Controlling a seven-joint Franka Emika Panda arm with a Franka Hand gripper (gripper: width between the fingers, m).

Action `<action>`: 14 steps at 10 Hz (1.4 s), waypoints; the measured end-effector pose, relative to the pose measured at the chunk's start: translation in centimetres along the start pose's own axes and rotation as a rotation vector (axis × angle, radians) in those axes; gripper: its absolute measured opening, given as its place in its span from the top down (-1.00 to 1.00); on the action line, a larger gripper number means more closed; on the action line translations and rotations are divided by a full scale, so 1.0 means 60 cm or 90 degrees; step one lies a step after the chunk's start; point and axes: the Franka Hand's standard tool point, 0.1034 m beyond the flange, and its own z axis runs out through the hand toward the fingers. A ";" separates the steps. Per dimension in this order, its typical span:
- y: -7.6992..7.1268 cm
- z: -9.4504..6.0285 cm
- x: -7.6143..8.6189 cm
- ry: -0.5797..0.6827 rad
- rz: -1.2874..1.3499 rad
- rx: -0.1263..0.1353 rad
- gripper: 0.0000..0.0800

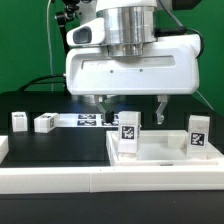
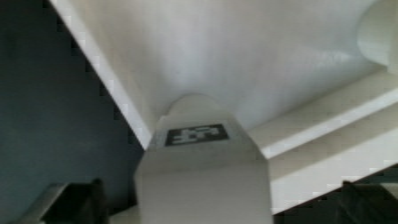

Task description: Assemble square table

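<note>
Closest under the wrist camera stands a small white plastic block leg [image 2: 199,170] with a black-and-white square tag on its face. It is upright in a corner of the white plastic square tray-like top [image 2: 267,60], beside the raised rim. In the exterior view this leg [image 1: 128,131] rises at the top's corner toward the exterior view's left. A second leg [image 1: 198,136], also white and tagged, stands upright on the same top [image 1: 160,152] toward the right. The arm's white two-finger gripper [image 1: 130,104] points straight down over the first leg, its dark fingers [image 1: 100,101] spread wide, grasping nothing, tips on either side of the leg's upper end. A third leg [image 1: 18,121] and a fourth leg [image 1: 45,122] sit well apart from the top on the black table [image 1: 40,145], near the marker board [image 1: 90,120]. A long white rail [image 1: 60,178] edges the front.
</note>
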 end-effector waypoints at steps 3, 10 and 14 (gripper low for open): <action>0.004 0.001 0.001 0.000 -0.077 -0.003 -0.57; 0.007 0.001 0.002 0.000 -0.029 -0.002 0.27; 0.010 0.002 0.002 -0.004 0.288 0.026 0.27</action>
